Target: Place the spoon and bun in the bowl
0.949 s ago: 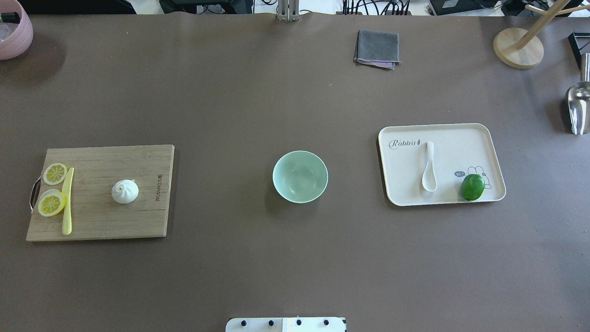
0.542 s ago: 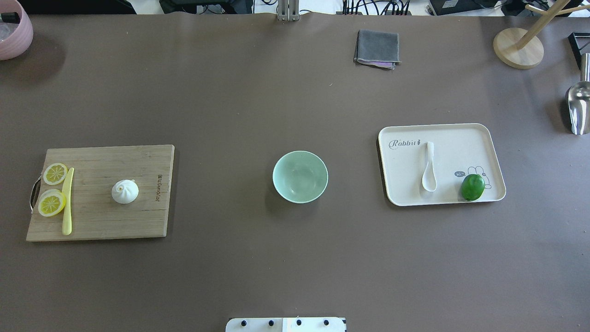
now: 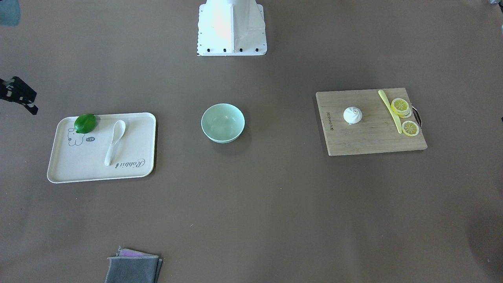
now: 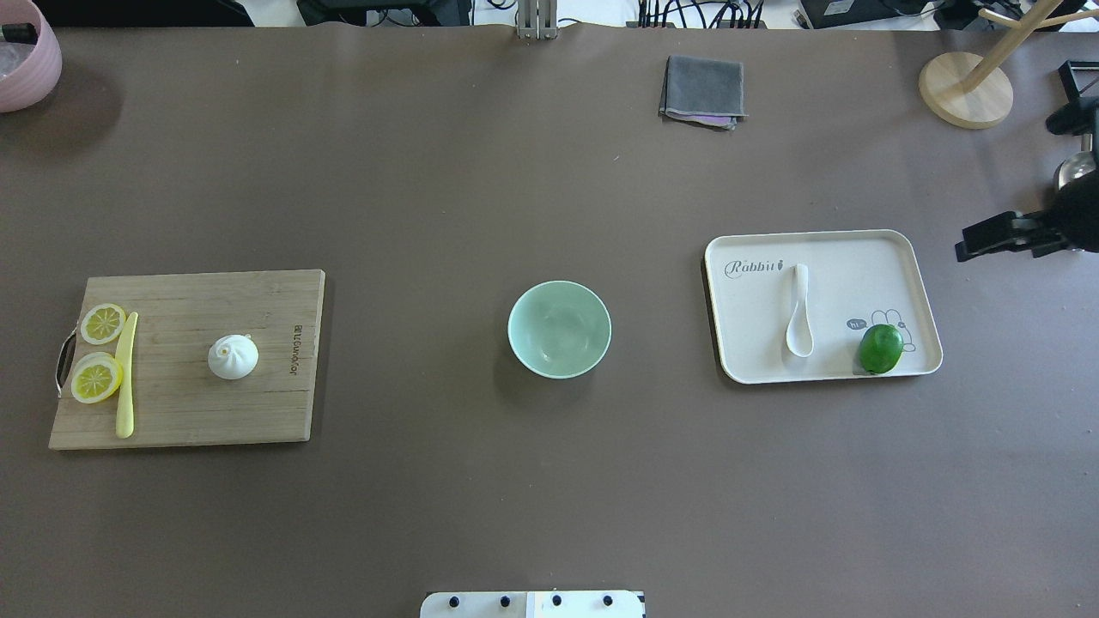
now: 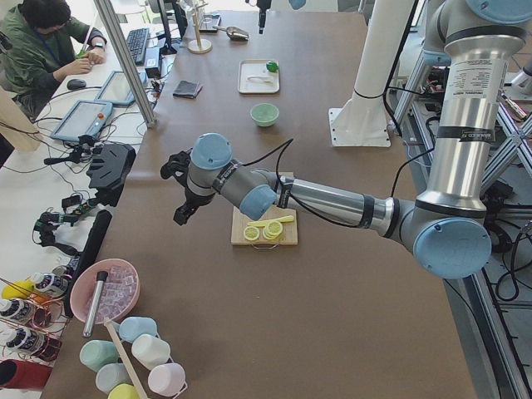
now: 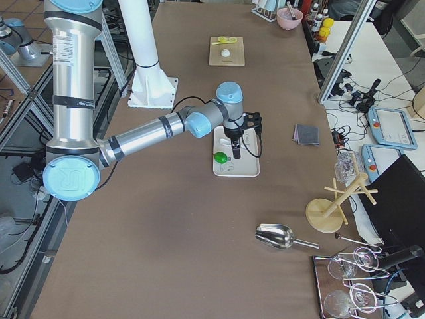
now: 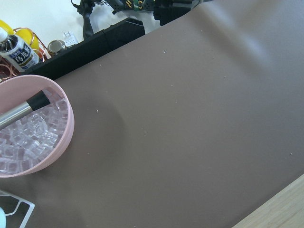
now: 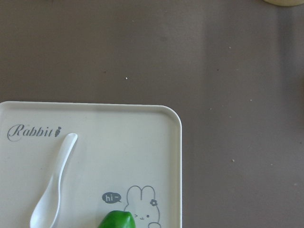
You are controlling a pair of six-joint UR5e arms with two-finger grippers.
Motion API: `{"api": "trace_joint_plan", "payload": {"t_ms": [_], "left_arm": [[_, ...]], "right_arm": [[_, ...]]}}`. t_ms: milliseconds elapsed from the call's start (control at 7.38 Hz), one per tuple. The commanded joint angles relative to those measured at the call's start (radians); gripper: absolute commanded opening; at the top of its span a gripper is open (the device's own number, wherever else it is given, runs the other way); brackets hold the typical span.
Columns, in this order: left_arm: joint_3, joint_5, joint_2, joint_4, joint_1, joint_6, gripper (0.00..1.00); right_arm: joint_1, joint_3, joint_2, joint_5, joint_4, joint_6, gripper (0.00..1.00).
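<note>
The cream-white spoon (image 4: 798, 313) lies on a cream tray (image 4: 859, 257), scoop toward the robot; it also shows in the right wrist view (image 8: 52, 190). The white pleated bun (image 4: 233, 356) sits on a wooden cutting board (image 4: 189, 403). The mint-green bowl (image 4: 559, 329) stands empty between them. My right gripper (image 4: 996, 239) hovers high beyond the tray's right edge, jaws apart and empty. My left gripper (image 5: 179, 195) shows only in the exterior left view, in the air past the board's outer end; its jaws are apart and empty.
A green lime (image 4: 880, 348) lies on the tray near the spoon. Lemon slices (image 4: 96, 378) and a yellow knife (image 4: 126, 373) lie on the board. A grey cloth (image 4: 702, 90), a wooden stand (image 4: 966, 90) and a pink ice bowl (image 7: 28, 133) are at the table's edges.
My right gripper has come into the overhead view at the right edge. The spoon, bun, bowl and everything else on the table stay where they were.
</note>
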State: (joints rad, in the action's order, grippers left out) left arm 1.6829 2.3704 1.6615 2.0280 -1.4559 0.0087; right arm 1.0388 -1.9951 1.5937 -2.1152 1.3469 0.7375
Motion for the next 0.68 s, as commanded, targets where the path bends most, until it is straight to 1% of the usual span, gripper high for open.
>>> {"api": "trace_joint_plan", "payload": {"t_ms": [0, 136, 271, 407, 542], "left_arm": [[-0.002, 0.000, 0.000, 0.001, 0.020, -0.001, 0.98], [-0.002, 0.003, 0.000, 0.003, 0.020, -0.001, 0.98], [-0.002, 0.004, -0.002, 0.003, 0.022, -0.001, 0.98], [0.001, 0.003, -0.011, 0.005, 0.020, 0.005, 0.98], [0.006, 0.003, -0.012, 0.009, 0.020, 0.004, 0.98]], "right_arm": [[-0.170, 0.067, -0.105, 0.133, 0.000, 0.234, 1.00], [-0.209, 0.128, -0.162, 0.176, 0.000, 0.272, 1.00], [-0.226, 0.198, -0.207, 0.187, -0.014, 0.270, 0.98], [-0.239, 0.255, -0.216, 0.187, -0.100, 0.272, 0.96], [-0.252, 0.313, -0.215, 0.201, -0.183, 0.314, 0.93]]}}
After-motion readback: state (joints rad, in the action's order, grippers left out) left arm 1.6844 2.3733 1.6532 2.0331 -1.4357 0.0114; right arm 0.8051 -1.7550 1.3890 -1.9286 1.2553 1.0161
